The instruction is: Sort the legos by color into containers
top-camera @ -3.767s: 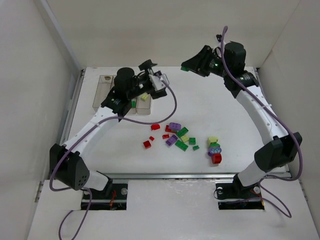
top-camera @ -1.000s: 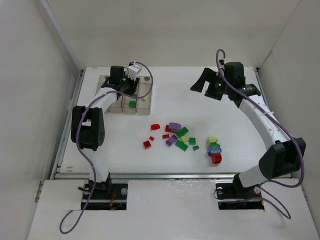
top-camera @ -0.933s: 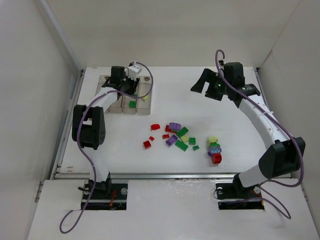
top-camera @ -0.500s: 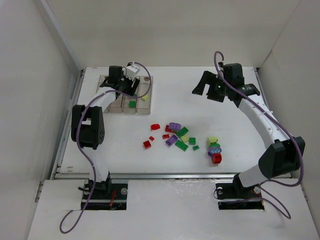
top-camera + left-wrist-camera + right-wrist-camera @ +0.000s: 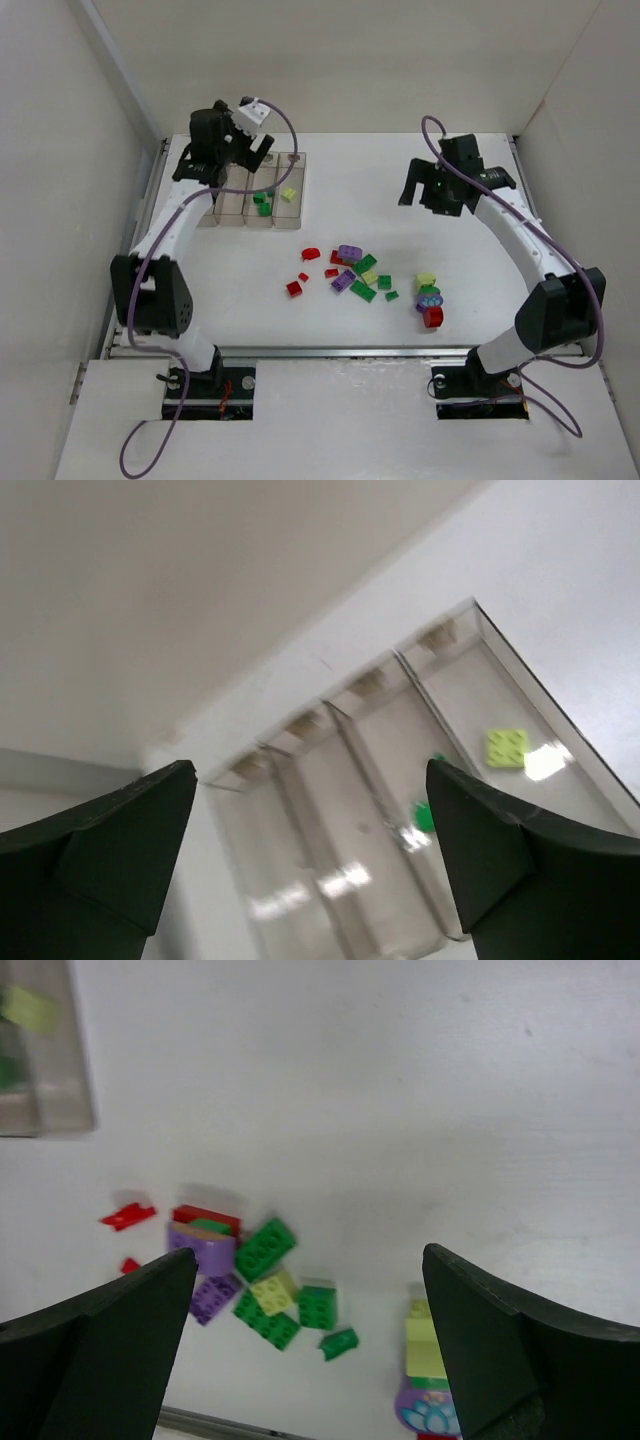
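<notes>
Top view: left gripper [image 5: 247, 148] hangs over the containers [image 5: 228, 206] at 11 o'clock by the bench [image 5: 350, 180] edge, jaws wide and empty. Right gripper [image 5: 426, 190] is at 2 o'clock over bare bench, jaws wide too. The loose legos [image 5: 360, 275] sit mid-bench.

Left wrist: a yellow brick [image 5: 507, 745] and a green brick [image 5: 425, 816] lie in the bins.

Right wrist: the pile sits at 6 o'clock, with open bench beyond it.

Bright, even light, soft faint shadows, glare patches on the containers [image 5: 345, 742], slightly blurred wrist views.
</notes>
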Robot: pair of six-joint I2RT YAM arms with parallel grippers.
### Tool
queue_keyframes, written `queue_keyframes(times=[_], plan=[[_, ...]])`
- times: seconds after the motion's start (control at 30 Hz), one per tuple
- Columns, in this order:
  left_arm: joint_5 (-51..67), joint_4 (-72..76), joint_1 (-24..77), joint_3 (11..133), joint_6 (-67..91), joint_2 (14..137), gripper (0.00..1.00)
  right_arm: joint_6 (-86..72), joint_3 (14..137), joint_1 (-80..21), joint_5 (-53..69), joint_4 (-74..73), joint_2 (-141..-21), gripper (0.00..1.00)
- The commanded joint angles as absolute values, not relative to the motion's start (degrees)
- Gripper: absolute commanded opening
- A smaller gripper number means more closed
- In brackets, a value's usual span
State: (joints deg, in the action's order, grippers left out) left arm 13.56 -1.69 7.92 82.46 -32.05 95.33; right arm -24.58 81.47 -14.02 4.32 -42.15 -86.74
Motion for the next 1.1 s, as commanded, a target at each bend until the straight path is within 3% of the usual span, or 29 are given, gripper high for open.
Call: queue_keyframes(times=[0.0,0.17,0.37,0.57,1.07], plan=[[11.6,9.0,7.8,79.7,-44.5,83.4,1.0,-22.1,76.1,-13.6,-2.9,-50.8,-89.6,1.0],[9.8,15.1,9.7,69.6,-36.9,77.0,1.0,-17.1,69.9,-15.4,0.4,-46.6,-89.6,0.96],[19.6,13.1,10.5,62.9,-23.0,72.0,1.0,-12.0,73.9,-27.6,1.0,-41.8,-95.1,0.95],[19.3,13.9,10.5,57.2,-23.1,67.9,1.0,-20.3,79.0,-28.2,1.7,-43.7,-106.3,0.78],[17.2,16.4,11.1,52.6,-22.5,63.2,1.0,-18.0,75.5,-30.0,1.6,-34.7,-107.0,0.4]])
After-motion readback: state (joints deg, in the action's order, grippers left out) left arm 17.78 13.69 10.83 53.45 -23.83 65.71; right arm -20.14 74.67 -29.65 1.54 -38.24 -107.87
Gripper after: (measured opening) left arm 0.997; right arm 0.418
